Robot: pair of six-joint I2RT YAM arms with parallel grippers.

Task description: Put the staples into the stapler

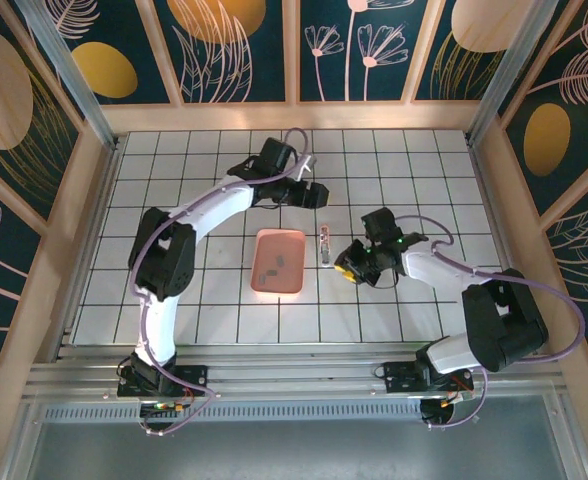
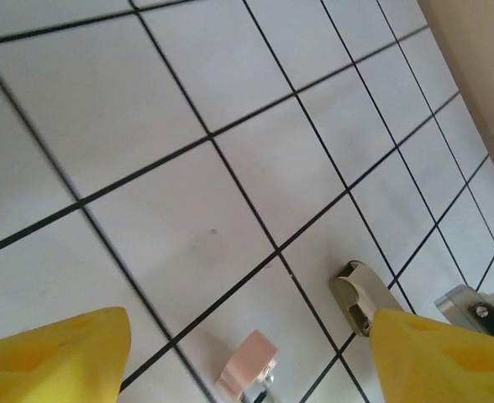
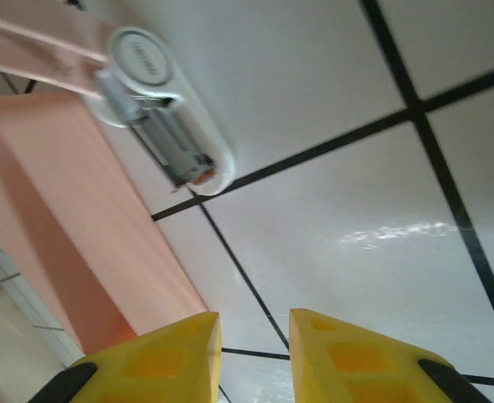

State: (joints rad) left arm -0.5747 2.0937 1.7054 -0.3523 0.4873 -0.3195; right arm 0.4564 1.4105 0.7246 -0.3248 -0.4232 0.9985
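The stapler (image 1: pixel 324 243) lies on the white tiles just right of the pink tray (image 1: pixel 279 240). In the right wrist view the stapler (image 3: pixel 167 126) is hinged open, its metal channel showing in the white base and its pink top reaching up-left. Tiny grey staples (image 1: pixel 274 268) lie in the tray. My right gripper (image 1: pixel 347 266) hovers beside the stapler's near end, and the right gripper (image 3: pixel 255 323) has a narrow gap with nothing in it. My left gripper (image 1: pixel 314 195) hangs beyond the stapler's far end. The left gripper (image 2: pixel 251 319) is wide open above the stapler's pink tip (image 2: pixel 249 363).
The tray's pink wall (image 3: pixel 79 235) runs close along the left of my right fingers. A small beige piece (image 2: pixel 356 294) lies on the tiles by my left gripper's right finger. Wooden walls frame the tiled floor on three sides.
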